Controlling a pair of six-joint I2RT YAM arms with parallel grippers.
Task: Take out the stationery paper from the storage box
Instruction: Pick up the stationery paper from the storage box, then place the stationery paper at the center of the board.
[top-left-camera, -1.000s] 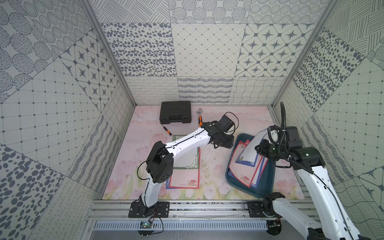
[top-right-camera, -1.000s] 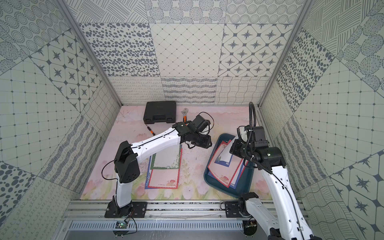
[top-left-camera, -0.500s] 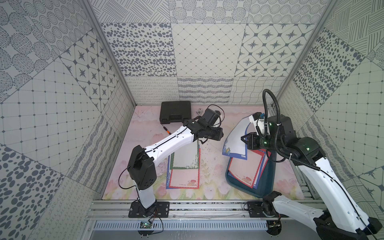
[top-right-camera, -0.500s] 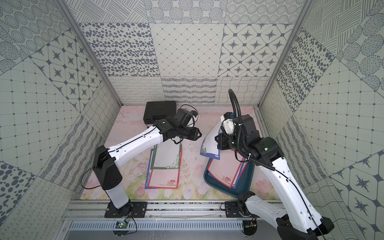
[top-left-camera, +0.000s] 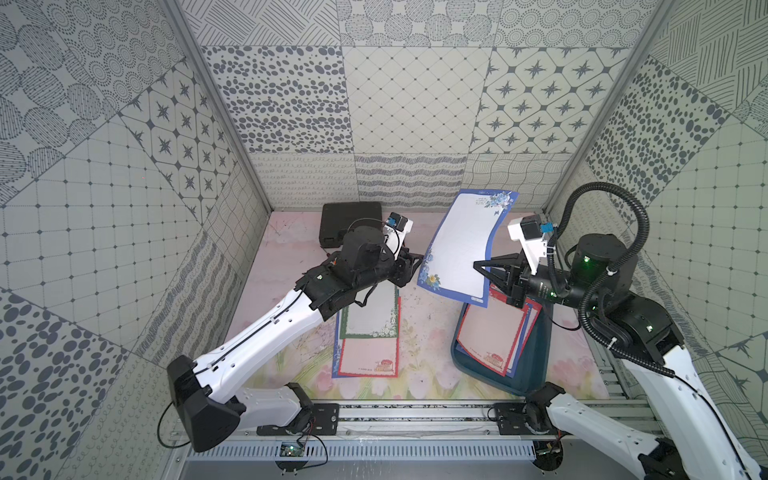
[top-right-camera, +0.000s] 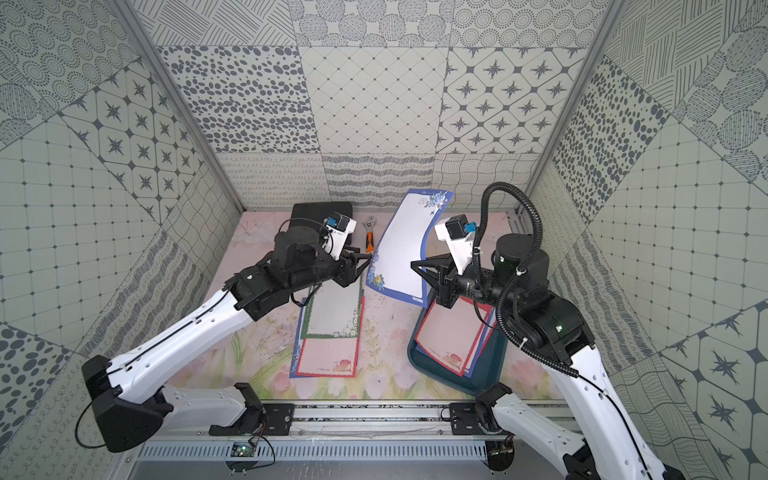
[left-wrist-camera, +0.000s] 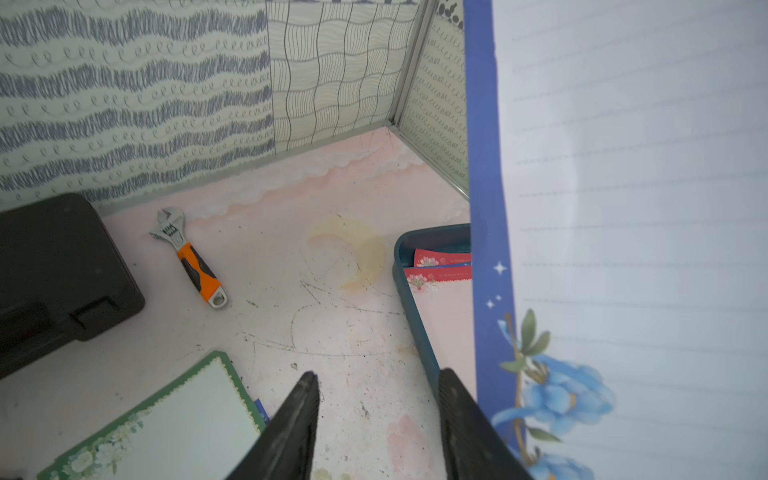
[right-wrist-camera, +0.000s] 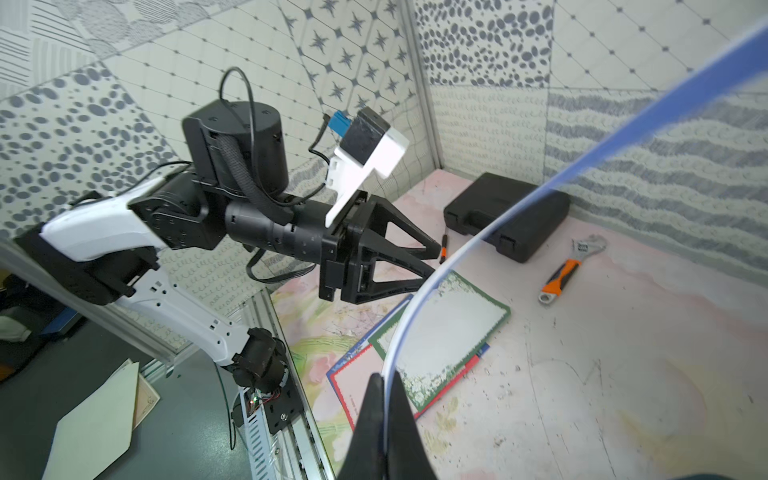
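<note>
A blue-bordered sheet of stationery paper (top-left-camera: 461, 249) (top-right-camera: 401, 253) hangs curved in the air between the arms. My right gripper (top-left-camera: 480, 268) (right-wrist-camera: 384, 378) is shut on its edge. My left gripper (top-left-camera: 417, 262) (left-wrist-camera: 376, 376) is open right by the sheet's flowered corner (left-wrist-camera: 552, 386), which lies outside one finger, with nothing between the jaws. The dark teal storage box (top-left-camera: 536, 365) (left-wrist-camera: 401, 266) sits at the right with red-bordered sheets (top-left-camera: 492, 332) (top-right-camera: 449, 332) in it. A green-bordered sheet (top-left-camera: 370, 309) and a red-bordered sheet (top-left-camera: 365, 357) lie stacked on the table.
A black tool case (top-left-camera: 345, 216) (right-wrist-camera: 507, 216) stands at the back left. An orange-handled wrench (top-right-camera: 369, 237) (left-wrist-camera: 189, 253) lies beside it. The patterned enclosure walls are close on three sides, and the rail runs along the front.
My right gripper has lifted the blue-bordered sheet out of the box, up and toward the middle. My left arm has risen and drawn back to the left and its jaws have opened wider.
</note>
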